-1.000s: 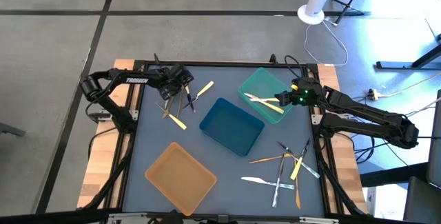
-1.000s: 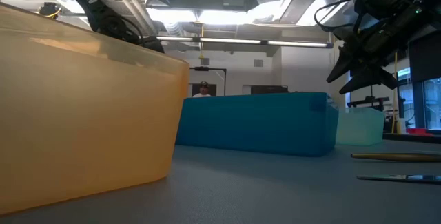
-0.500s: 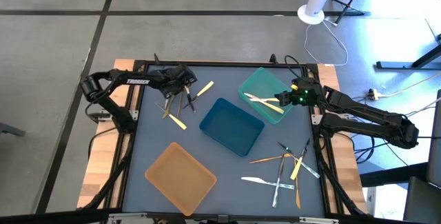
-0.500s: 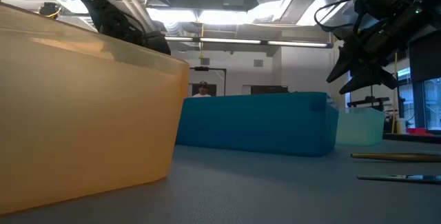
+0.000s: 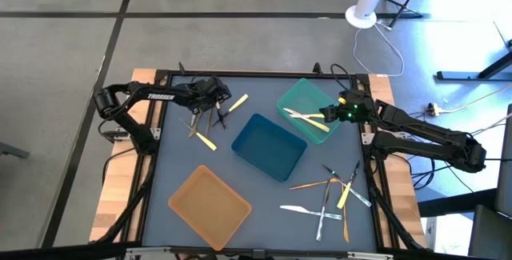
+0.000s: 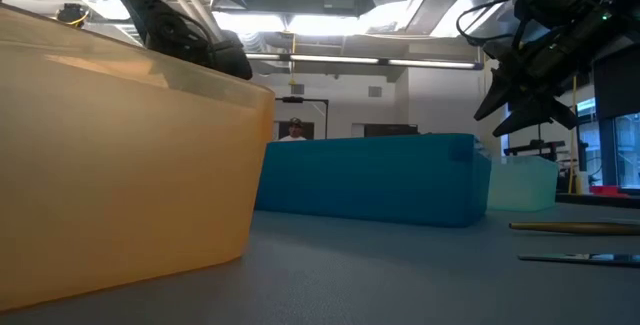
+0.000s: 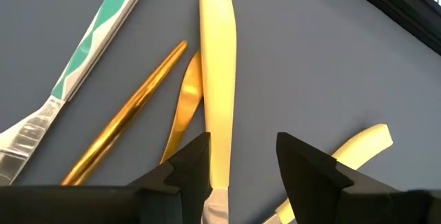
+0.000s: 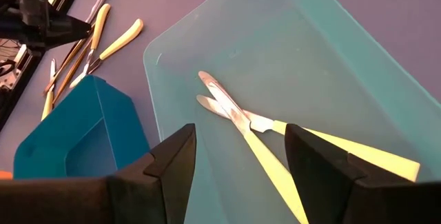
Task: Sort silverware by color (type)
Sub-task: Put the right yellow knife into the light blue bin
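My left gripper (image 5: 216,105) (image 7: 242,140) hangs open over a cluster of silverware (image 5: 210,120) lying flat on the table at the far left. A yellow handle (image 7: 217,65) runs between its fingers; I see no touch. Beside it lie an orange handle (image 7: 131,114), a green-and-white striped piece (image 7: 96,31) and a second yellow handle (image 7: 362,145). My right gripper (image 5: 332,114) (image 8: 239,133) is open above the teal tray (image 5: 300,96), in which two yellow-handled knives (image 8: 241,122) lie crossed.
A blue tray (image 5: 268,146) stands mid-table and an orange tray (image 5: 210,206) near the front left. A second pile of orange, yellow and clear silverware (image 5: 332,196) lies at the near right. Bare table shows between the trays and the left cluster.
My left gripper has shifted a little toward the table's right edge over the left cluster and has rolled at the wrist, still open. The silverware has stayed in place.
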Motion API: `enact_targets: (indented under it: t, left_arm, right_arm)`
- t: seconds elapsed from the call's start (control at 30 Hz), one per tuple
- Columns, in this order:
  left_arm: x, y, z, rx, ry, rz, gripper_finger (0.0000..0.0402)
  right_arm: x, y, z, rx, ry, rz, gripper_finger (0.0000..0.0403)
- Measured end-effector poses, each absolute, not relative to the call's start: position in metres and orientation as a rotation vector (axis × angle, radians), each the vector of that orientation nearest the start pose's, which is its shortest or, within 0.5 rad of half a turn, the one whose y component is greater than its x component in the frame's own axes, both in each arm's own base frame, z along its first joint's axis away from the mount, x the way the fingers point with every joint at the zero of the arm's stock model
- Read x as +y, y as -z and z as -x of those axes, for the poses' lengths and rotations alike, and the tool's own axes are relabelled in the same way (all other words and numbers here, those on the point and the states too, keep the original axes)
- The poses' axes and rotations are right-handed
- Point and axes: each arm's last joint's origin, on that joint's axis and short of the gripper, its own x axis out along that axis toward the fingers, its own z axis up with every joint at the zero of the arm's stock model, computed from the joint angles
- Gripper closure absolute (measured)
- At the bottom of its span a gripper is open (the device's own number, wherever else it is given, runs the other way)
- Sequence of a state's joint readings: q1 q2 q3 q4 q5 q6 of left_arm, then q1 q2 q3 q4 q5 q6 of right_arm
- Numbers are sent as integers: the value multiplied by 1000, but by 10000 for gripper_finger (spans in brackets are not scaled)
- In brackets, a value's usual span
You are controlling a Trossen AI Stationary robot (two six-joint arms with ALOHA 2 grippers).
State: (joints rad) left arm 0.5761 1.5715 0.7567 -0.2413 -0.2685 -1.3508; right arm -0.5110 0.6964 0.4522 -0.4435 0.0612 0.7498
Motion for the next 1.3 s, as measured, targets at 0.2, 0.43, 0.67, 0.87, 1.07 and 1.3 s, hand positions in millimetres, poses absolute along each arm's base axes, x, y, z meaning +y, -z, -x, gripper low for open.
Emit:
enact_targets:
  t: [0.2, 0.43, 0.67, 0.87, 1.07, 1.3]
  left_arm:
    - [155, -147, -232, 403, -1370, 1293, 241]
    - [154, -146, -231, 422, -1378, 1291, 241]
    - [154, -143, -232, 432, -1380, 1290, 241]
    - [157, -125, -239, 470, -1378, 1299, 241]
    - [158, -123, -239, 467, -1395, 1293, 241]
    - [158, -122, -237, 483, -1406, 1296, 241]
  right_arm:
    - [-72, -210, -125, 445, 785, -855, 194]
    - [-72, -211, -125, 445, 785, -855, 194]
    - [-72, -211, -125, 445, 785, -855, 194]
    - [-72, -211, -125, 444, 783, -855, 194]
    - [-72, -211, -125, 445, 785, -855, 194]
    - [-72, -211, -125, 444, 786, -855, 194]
